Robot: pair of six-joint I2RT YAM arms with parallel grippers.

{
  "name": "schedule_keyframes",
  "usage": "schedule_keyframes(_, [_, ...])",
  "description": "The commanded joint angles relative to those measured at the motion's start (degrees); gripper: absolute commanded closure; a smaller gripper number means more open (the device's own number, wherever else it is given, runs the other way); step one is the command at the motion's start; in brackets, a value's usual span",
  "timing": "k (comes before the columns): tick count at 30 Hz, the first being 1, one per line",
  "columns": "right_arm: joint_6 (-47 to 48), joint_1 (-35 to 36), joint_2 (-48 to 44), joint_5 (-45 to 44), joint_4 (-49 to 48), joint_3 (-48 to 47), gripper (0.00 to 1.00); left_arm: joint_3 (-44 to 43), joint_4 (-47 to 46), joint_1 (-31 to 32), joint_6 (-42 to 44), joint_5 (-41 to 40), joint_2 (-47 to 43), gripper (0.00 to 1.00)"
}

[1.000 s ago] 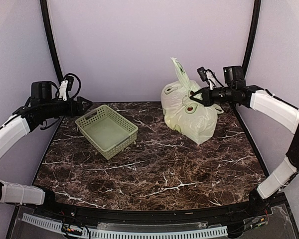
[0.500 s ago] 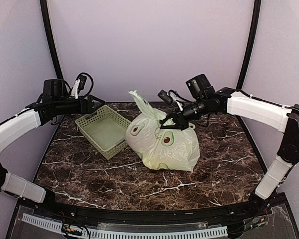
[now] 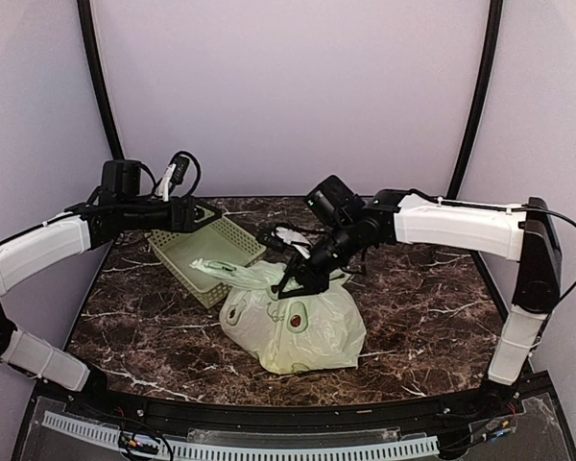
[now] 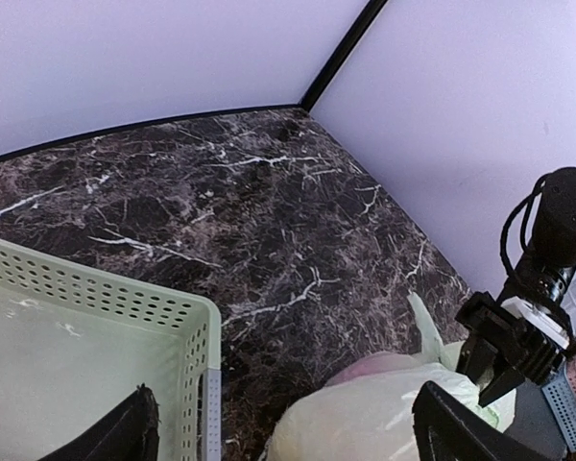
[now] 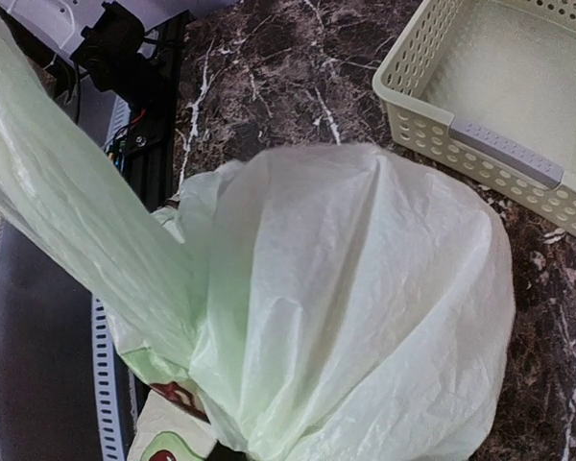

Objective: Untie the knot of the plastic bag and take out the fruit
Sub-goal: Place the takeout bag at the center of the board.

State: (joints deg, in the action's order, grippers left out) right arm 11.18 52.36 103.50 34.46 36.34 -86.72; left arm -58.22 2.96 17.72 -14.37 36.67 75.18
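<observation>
The plastic bag [image 3: 293, 327] is seen near the middle of the worktop [image 3: 413, 317], just beside the basket [image 3: 176, 272] and resting on the surface as a full, rounded bundle. Its film is thin, translucent and pale green, creased into soft folds, with a small red-brown printed mark on its near side. One long strip of handle [image 3: 216, 267] is drawn out from the gathered top towards the basket. The right pincer [image 3: 293, 280] is set into that gathered top and seems clamped on the bunched film, though its tips are hidden by the folds; whether the knot lies within the bunch cannot be told. The left pincer [image 3: 211, 213] is held above the basket with its fingers spread wide and nothing between them. The worktop is a dark brown marble pattern crossed by white veins. It is enclosed by plain pale lilac walls [image 3: 288, 96] and black curved posts [image 3: 101, 86]. The basket is rigid, rectangular, pale green plastic with perforated sides.
</observation>
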Motion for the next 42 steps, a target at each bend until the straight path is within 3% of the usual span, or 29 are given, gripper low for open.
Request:
schedule_keyframes(1, [-3.12, 0.11, -3.98, -5.19, -10.55, 3.48, 0.63, 0.98, -0.94, 4.44, 0.60, 1.88, 0.35, 0.08])
schedule_keyframes(4, [-5.14, 0.11, -7.59, -7.93, -15.40, 7.29, 0.40, 0.79, -0.97, 6.40, 1.14, 1.55, -0.10, 0.08])
schedule_keyframes(8, [-8.08, -0.25, -11.94, -10.64, -19.87, 11.69, 0.18, -0.72, 1.64, 7.49, 3.18, -1.31, -2.42, 0.08])
schedule_keyframes(12, [-11.10, -0.72, -15.36, -12.84, -20.33, 13.84, 0.08, -1.00, 1.47, 8.71, 1.60, -5.42, -5.25, 0.07])
schedule_keyframes(20, [-26.79, -0.89, -22.21, -20.66, -17.39, 20.85, 0.04, 0.95, 1.98, 18.65, -0.54, -16.05, -3.91, 0.07])
schedule_keyframes(25, [-37.98, 0.07, -25.54, -23.69, -11.83, 24.09, 0.04, -0.57, 8.37, 27.29, -0.25, -29.23, -1.00, 0.07])
schedule_keyframes(32, [-45.97, 1.59, -31.57, -20.99, -13.97, 33.55, 0.03, -3.30, 9.69, 31.04, -4.91, -28.82, 5.66, 0.04])
schedule_keyframes(42, [-50.31, 4.33, -28.58, -21.43, -16.34, 36.26, 0.03, -0.92, 3.95, 31.24, -9.62, -25.44, 10.27, 0.03])
